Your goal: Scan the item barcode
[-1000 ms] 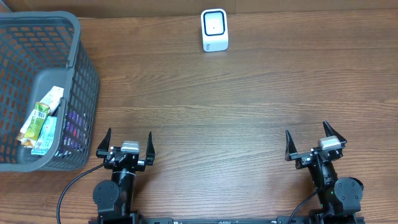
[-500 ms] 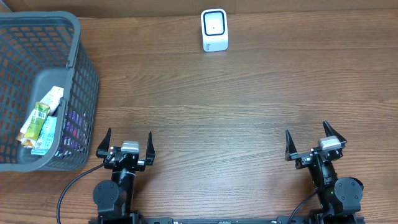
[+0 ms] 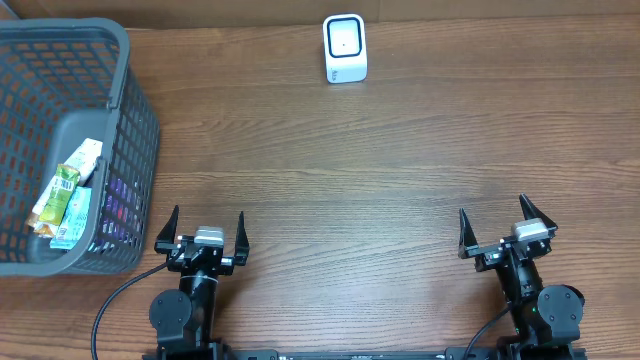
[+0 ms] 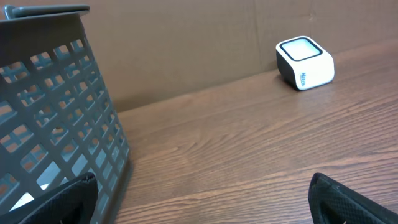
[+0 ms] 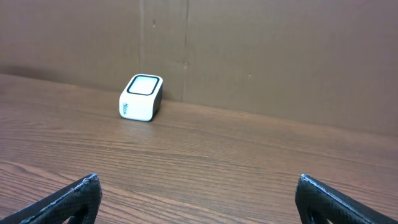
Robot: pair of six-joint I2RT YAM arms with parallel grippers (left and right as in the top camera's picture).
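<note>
The things to scan are the snack packets [image 3: 60, 195] lying in a loose pile at the bottom of the grey basket [image 3: 135, 140] at the left end of the table [image 3: 400, 170], well apart from the white scanner [image 3: 345, 48], which stands at the far edge near the middle. They look like thin film-wrapped bars: probably very light, soft and crinkly, with a slick wrapper that could slide out of a weak pinch, and with contents that a hard squeeze might crush. The safest hold is likely across the narrow width near one end, which leaves the flat faces clear for the scanner; which face carries the barcode cannot be made out. The basket walls are tall, so the reach will have to come down from above. The left gripper [image 3: 207, 213] sits just beside the basket with its jaws spread wide and nothing between them, and the right gripper [image 3: 492, 205], at the near right, is likewise wide apart and empty
</note>
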